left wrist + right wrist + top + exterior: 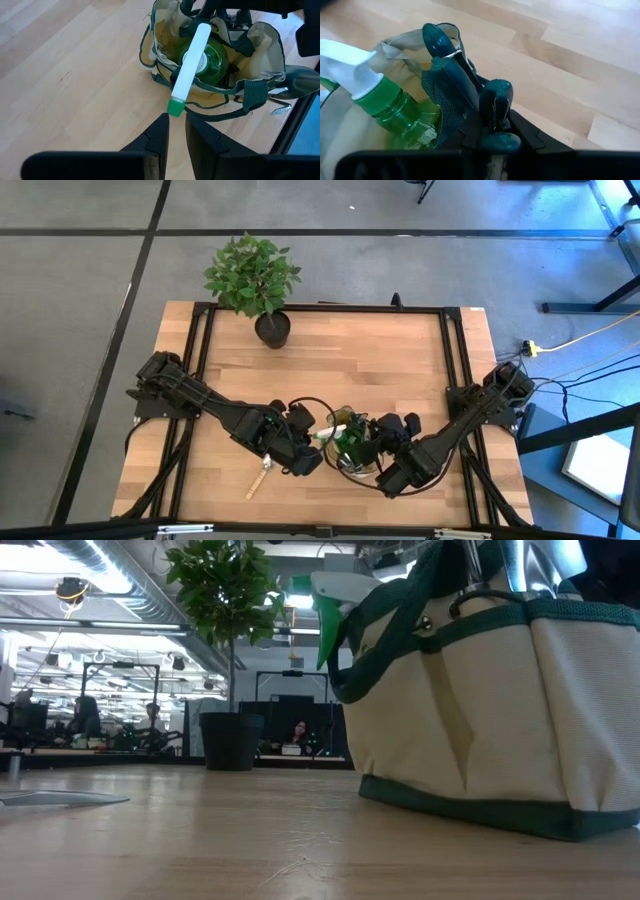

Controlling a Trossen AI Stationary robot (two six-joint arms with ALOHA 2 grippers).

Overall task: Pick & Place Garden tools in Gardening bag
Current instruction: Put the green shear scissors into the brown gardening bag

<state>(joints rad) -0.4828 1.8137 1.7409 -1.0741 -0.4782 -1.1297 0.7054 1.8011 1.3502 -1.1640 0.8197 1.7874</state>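
I keep the right claw (492, 131) pinching dark-handled pruners (451, 75) over the bag (260, 45) beside the bottle (210, 57), while the left claw (176, 131), nearly pressed together and empty, waits just beside the bag.

One round olive-green and tan fabric gardening bag (352, 452) sits on one light wooden table (340, 350). One green translucent spray bottle with a white trigger (197, 60) stands in it. One pair of dark-handled pruners (455, 80) shows at its rim, and metal tool tips (295, 87) poke from a side pocket, number unclear. One wooden-handled tool (258, 477) lies on the table. One leafy plant in a black pot (255, 280) stands apart. Two dark robot arms reach in.
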